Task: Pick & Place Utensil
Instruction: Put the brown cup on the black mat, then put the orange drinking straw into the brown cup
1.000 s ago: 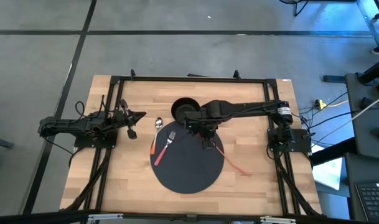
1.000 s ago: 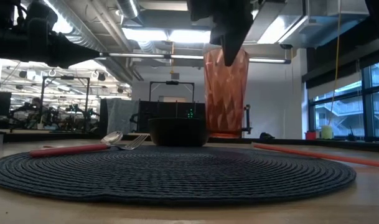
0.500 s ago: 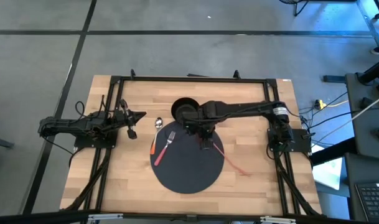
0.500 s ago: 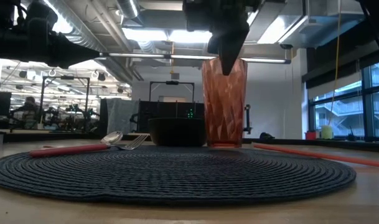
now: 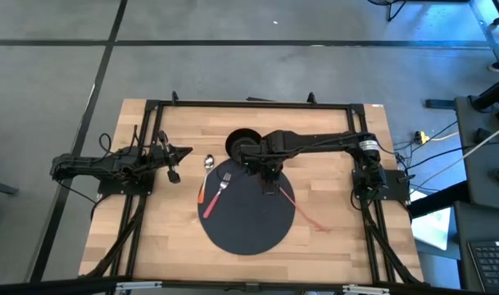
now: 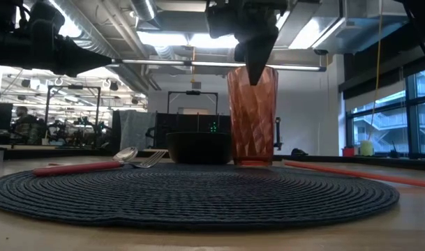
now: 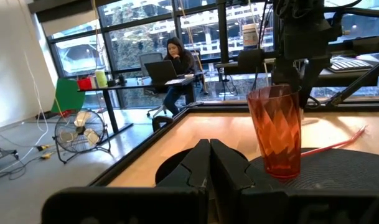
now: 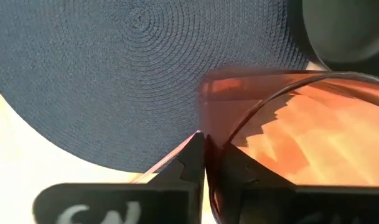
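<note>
A faceted orange-red tumbler (image 6: 252,115) stands upright with its base on the far part of the round dark placemat (image 5: 247,217), next to a black bowl (image 5: 242,143). My right gripper (image 6: 253,75) reaches down from above onto the tumbler's rim and is starting to open. A fork (image 5: 223,182) and a spoon (image 5: 207,161), both red-handled, lie at the mat's left edge. My left gripper (image 5: 173,168) waits shut over the table's left side; in its wrist view the fingers (image 7: 211,163) point at the black bowl. My right gripper straddles the tumbler's rim (image 8: 209,142), one finger inside the cup and one outside. The fingers come from above, pointing down, and only their ends dip past the rim (image 6: 254,70). The tumbler stands upright with its base (image 6: 252,162) on the placemat.
A thin red stick (image 5: 309,215) lies across the mat's right edge onto the wood. The black bowl (image 6: 198,148) sits just behind the tumbler on the far side. Bare wood lies near and to the right of the mat. A dark frame (image 5: 257,104) rims the table.
My right gripper has moved down and slightly toward the table's left with the tumbler. The tumbler was lifted clear a second ago and now stands with its base on the placemat, still upright. The gripper has started to open at the rim.
</note>
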Controlling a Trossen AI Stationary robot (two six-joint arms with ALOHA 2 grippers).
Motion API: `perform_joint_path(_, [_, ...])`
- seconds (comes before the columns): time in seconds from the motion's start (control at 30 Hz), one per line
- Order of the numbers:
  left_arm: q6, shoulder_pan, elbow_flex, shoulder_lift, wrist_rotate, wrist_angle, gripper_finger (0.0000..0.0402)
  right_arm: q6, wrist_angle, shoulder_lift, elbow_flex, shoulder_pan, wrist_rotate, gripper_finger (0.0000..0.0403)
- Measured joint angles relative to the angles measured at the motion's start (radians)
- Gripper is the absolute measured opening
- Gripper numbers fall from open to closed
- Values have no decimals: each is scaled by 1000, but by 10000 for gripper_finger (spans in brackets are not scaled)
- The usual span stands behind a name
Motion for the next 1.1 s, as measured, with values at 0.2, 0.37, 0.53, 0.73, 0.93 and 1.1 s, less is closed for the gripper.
perform_joint_path(0.2, [0, 0, 0, 0, 0, 0, 4, 2, -4, 0, 0, 0, -2, 75])
perform_joint_path(0.37, [0, 0, 0, 0, 0, 0, 4, 4, -4, 0, 0, 0, -2, 111])
perform_joint_path(0.53, [0, 0, 0, 0, 0, 0, 4, 5, -4, 0, 0, 4, -2, 152])
perform_joint_path(0.73, [0, 0, 0, 0, 0, 0, 4, 15, -15, 0, 0, 16, -17, 205])
perform_joint_path(0.93, [0, 0, 0, 0, 0, 0, 4, 33, -44, 0, 40, 24, 31, 244])
perform_joint_path(1.1, [-9, 0, 0, 0, 0, 0, 4, 31, -85, 0, 138, 28, 54, 260])
